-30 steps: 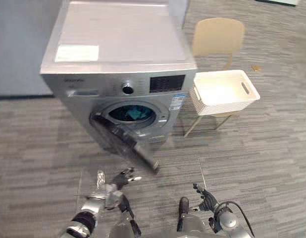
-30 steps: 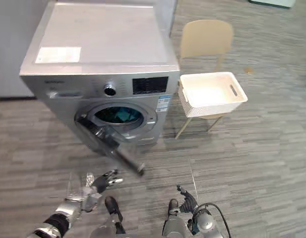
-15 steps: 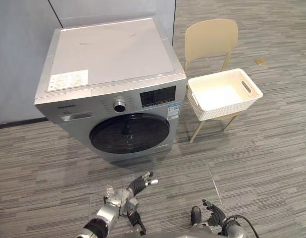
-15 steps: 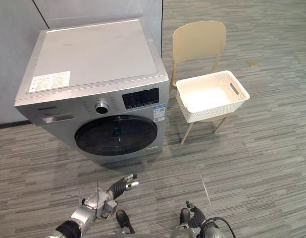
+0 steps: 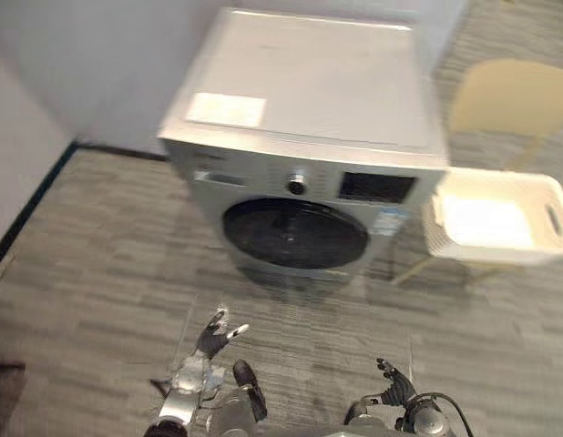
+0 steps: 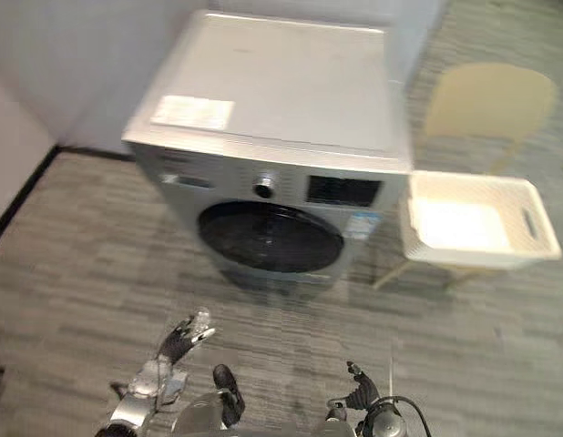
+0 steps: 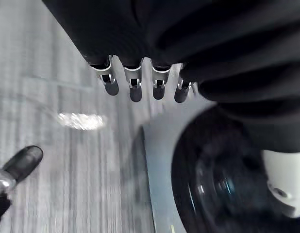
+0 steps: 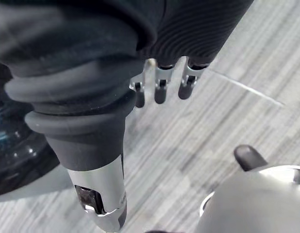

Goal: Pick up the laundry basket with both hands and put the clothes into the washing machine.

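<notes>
My left hand (image 5: pixel 206 349) and right hand (image 5: pixel 396 386) hang open, empty; with the washing machine (image 5: pixel 304 137) shut at twelve and the laundry basket (image 5: pixel 486 252) seemingly bare at two, I'd just step clear

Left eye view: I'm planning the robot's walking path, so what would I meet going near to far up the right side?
right hand → laundry basket → chair, whose backrest rises behind the basket
</notes>
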